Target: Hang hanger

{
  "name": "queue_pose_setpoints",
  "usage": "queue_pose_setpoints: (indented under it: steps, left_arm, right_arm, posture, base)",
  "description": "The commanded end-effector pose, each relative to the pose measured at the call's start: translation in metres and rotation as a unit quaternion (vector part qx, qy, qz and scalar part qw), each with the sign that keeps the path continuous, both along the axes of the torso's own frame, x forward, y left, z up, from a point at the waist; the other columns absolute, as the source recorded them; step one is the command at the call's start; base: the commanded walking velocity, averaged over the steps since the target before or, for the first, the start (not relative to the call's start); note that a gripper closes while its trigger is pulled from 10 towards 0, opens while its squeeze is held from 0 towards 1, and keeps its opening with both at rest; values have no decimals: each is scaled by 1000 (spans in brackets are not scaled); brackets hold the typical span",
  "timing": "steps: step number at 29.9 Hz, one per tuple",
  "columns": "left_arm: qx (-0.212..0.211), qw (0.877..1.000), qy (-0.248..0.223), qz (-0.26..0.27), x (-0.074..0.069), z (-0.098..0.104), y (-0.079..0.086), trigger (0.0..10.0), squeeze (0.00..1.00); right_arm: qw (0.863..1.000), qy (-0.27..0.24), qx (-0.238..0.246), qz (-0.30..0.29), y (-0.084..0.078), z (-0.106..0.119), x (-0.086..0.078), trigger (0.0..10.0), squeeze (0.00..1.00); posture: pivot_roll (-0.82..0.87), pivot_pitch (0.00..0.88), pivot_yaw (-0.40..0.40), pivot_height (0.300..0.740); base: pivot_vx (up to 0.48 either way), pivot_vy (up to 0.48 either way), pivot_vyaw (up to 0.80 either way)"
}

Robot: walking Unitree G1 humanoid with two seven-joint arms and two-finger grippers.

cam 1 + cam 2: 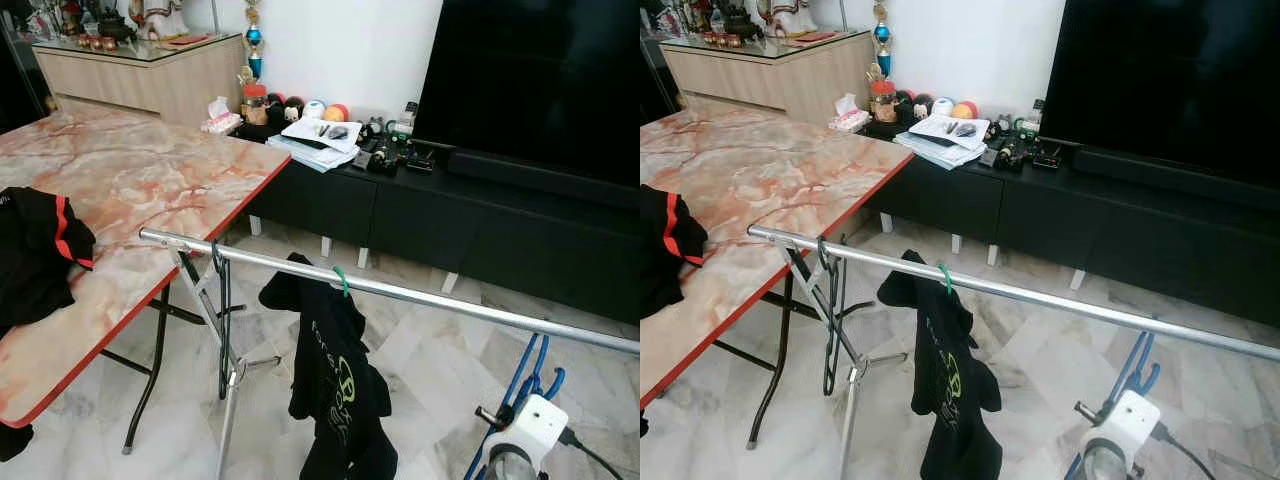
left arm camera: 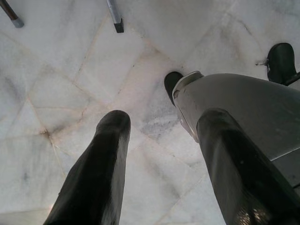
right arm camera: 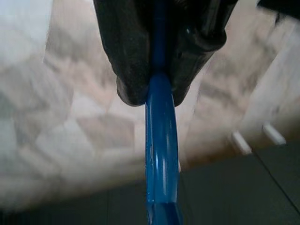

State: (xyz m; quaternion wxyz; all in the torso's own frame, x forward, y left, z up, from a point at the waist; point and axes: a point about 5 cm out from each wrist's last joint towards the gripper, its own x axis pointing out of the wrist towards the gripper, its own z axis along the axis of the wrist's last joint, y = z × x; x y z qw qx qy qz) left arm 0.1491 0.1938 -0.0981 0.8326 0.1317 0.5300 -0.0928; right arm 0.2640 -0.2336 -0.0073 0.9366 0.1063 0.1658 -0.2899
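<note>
Right end effector [image 3: 157,89] clamps the blue hanger [image 1: 527,378] low beneath the rail [image 1: 420,296]; left end effector [image 2: 159,159] dangles released. Risk: the hook clips the rail on the lift and twists loose.

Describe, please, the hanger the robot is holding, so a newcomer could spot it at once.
Find the long silver rail crossing the room. Below its right end, the right gripper holds a blue hanger. The green hanger carrying a black shirt and the bare black hanger already hang on the rail.
</note>
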Motion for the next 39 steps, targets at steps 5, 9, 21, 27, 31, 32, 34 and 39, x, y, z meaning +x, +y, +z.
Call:
queue_pose_setpoints:
  steps: [5, 9, 21, 27, 31, 32, 34, 39]
  left_arm:
    - [-6, 1000, 26, -13, -13, -6, -6, 10000, 0]
    - [-6, 1000, 26, -15, -13, -6, -6, 10000, 0]
    - [-7, 999, 29, -12, -14, -6, -6, 10000, 0]
    - [-10, 999, 33, -11, -14, -6, -7, 10000, 0]
    - [-11, 999, 35, -12, -15, -6, -7, 10000, 0]
    - [-11, 999, 35, -13, -15, -6, -7, 10000, 0]
    - [-11, 999, 35, -13, -15, -6, -7, 10000, 0]
    - [-10, 999, 35, -15, -14, -6, -6, 10000, 0]
  right_arm:
    - [997, -71, -7, -41, -13, 31, 22, 10000, 0]
    - [996, -79, -17, -34, -10, 37, 28, 10000, 0]
    - [999, -47, -2, 22, -7, 48, 50, 10000, 0]
    - [996, -11, -21, 84, 1, 48, 56, 10000, 0]
    - [989, 68, -36, 125, 8, 31, 48, 10000, 0]
    - [989, 78, -30, 123, 8, 27, 46, 10000, 0]
    - [989, 87, -23, 116, 8, 22, 41, 10000, 0]
    - [990, 76, -10, 117, 11, 20, 39, 10000, 0]
  posture:
    - [10, 0, -30, 740]
    - [10, 0, -31, 740]
    - [15, 0, -34, 740]
    - [15, 0, -35, 740]
    - [15, 0, -35, 740]
    - [17, 0, -35, 740]
    - [19, 0, -35, 740]
    - [15, 0, -33, 740]
  base:
    - [0, 0, 0]
    - [0, 0, 0]
    - [0, 0, 0]
    - [0, 0, 0]
    - [0, 0, 0]
    - [0, 0, 0]
    - [0, 0, 0]
    - [0, 0, 0]
